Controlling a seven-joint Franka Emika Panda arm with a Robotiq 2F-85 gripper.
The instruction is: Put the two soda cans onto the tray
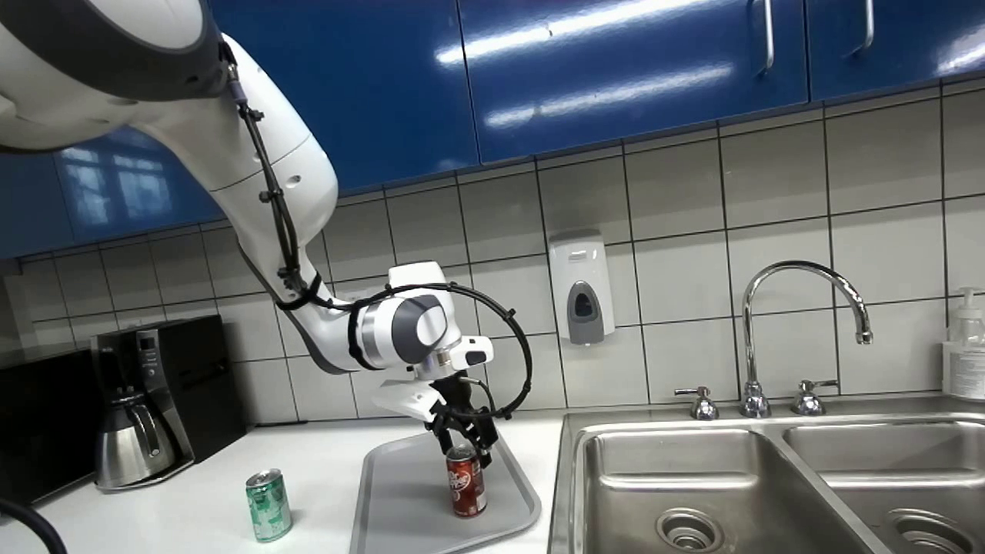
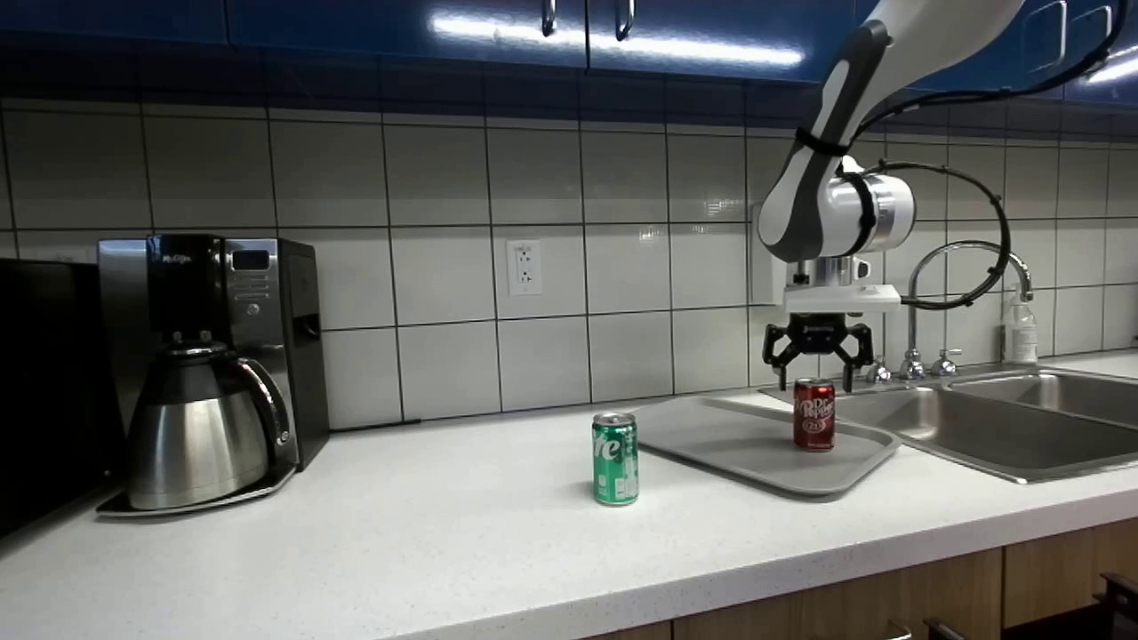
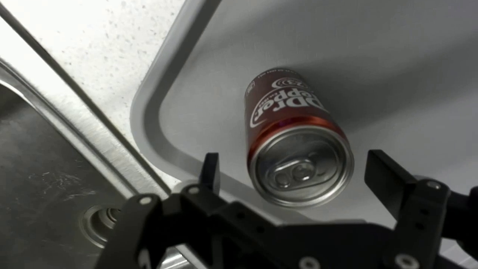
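Small green cylindrical metal soda can with a silvery top (image 2: 615, 460) is the one left to do, I reckon. In an exterior view it's standing on the white speckled countertop (image 2: 400, 533), off the tray. The black claw (image 2: 814, 388) is spread wide, about lid height on the small red cylindrical metal soda can (image 2: 813, 427), which is on the flat light-grey rectangular tray with rounded corners (image 2: 711, 440). From the claw, the green can lies picture-left and closer to the camera, on the side of the black-and-steel coffee maker (image 2: 258, 329). Long axis vertical, lid up, white lettering facing the camera.

Also in an exterior view: green can well apart from the tray, picture-left of the claw, away from the steel double sink (image 1: 669, 454). Only one arm, so no debate over which is nearer.

Wrist view: just the red can, lid toward the fingers (image 3: 211, 173), base toward the top of the picture. I'd put that slant down to camera angle, it's upright in both exterior views. Gap either side of the lid, so nothing's pinched. My guess: go straight up first so you don't clip it, then across and down over the green one.
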